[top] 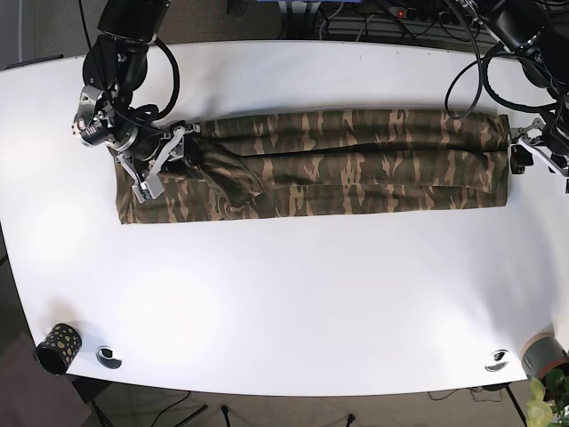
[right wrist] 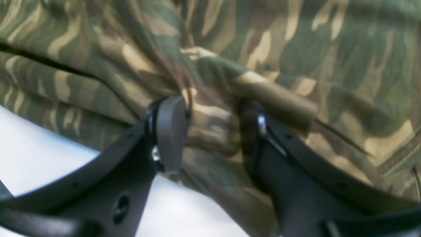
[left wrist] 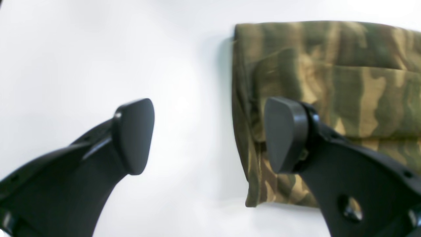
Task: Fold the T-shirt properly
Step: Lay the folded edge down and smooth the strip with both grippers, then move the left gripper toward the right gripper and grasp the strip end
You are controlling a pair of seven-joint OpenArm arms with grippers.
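Long folded camouflage cotton T-shirt (top: 356, 165) on white bench (top: 293, 294), right gripper (right wrist: 210, 131) jaws pinching a cloth fold, left gripper (left wrist: 209, 135) jaws wide apart, empty, straddling shirt's end edge

The T-shirt (top: 356, 165) is soft woven cloth, matt, printed in green, tan and brown camouflage, with creases and folded hems. The worktop (top: 293, 294) is smooth white, with a slight sheen under the light. The left gripper (left wrist: 210, 135) and right gripper (right wrist: 210, 131) look like matt black plastic; the right one shows a small shiny metal screw.
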